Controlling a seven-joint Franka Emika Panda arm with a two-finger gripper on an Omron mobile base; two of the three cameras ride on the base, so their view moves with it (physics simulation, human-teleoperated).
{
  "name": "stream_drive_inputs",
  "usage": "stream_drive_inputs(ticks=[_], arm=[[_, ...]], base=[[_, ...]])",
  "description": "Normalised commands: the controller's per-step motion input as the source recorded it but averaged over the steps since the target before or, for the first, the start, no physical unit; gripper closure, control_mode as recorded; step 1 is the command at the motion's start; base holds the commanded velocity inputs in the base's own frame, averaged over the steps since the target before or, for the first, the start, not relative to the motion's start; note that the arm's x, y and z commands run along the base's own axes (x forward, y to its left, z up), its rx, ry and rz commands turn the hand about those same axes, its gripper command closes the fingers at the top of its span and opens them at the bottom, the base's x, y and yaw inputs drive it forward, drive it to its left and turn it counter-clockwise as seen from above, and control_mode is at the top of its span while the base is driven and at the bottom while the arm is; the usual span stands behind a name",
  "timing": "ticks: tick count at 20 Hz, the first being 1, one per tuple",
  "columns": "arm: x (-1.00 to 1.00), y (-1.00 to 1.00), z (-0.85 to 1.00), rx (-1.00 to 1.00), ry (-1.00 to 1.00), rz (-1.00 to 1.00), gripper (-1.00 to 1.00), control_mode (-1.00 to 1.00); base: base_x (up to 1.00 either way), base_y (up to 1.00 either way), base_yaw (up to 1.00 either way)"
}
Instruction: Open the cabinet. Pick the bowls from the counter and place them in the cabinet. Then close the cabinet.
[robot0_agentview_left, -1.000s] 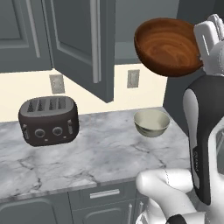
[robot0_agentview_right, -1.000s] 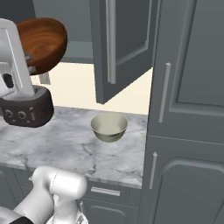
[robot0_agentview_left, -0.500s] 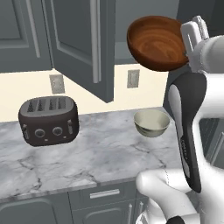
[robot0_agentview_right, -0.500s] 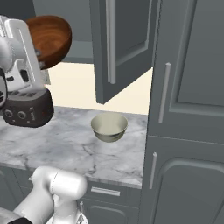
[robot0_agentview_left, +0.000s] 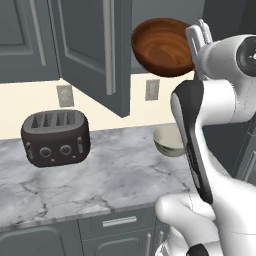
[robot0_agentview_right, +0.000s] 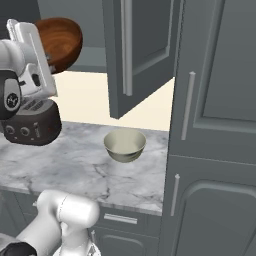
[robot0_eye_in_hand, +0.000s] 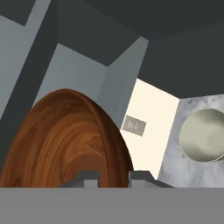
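Note:
My gripper (robot0_agentview_left: 193, 46) is raised high and shut on the rim of the glossy reddish-brown wooden bowl (robot0_agentview_left: 162, 47), which is tilted on its side in front of the open cabinet (robot0_agentview_right: 92, 56). The hand view shows the bowl (robot0_eye_in_hand: 65, 140) edge-on, its rim between my fingertips (robot0_eye_in_hand: 89, 178). From the right side, the bowl (robot0_agentview_right: 59, 41) hangs just before the cabinet's grey shelf. The cabinet door (robot0_agentview_left: 95, 50) stands swung open. Upright on the marble counter (robot0_agentview_left: 100, 175) sits the pale cream-green bowl (robot0_agentview_left: 169, 141), below the open door (robot0_agentview_right: 140, 50).
A dark toaster (robot0_agentview_left: 55, 137) stands on the counter's left part. Two wall outlets (robot0_agentview_left: 65, 95) are on the cream backsplash. A tall grey cabinet (robot0_agentview_right: 215, 125) borders the counter on the right. A drawer front (robot0_agentview_left: 120, 221) lies under the counter edge.
The arm has carried the wooden bowl leftward and farther in, toward the open cabinet. The cream-green bowl and the toaster have not moved.

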Motion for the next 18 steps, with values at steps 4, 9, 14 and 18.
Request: stream_drive_inputs(ticks=[4,9,14,18], arm=[[0.56,0.23,0.0,0.0,0.0,0.0,1.0,-1.0],[0.62,0.18,0.0,0.0,0.0,0.01,1.0,-1.0],[0.68,0.03,0.0,0.0,0.0,0.09,1.0,-1.0],[0.43,0.0,0.0,0.0,0.01,0.2,1.0,-1.0]], base=[[0.0,0.0,0.0],[0.0,0.0,0.0],[0.0,0.0,0.0],[0.0,0.0,0.0]])
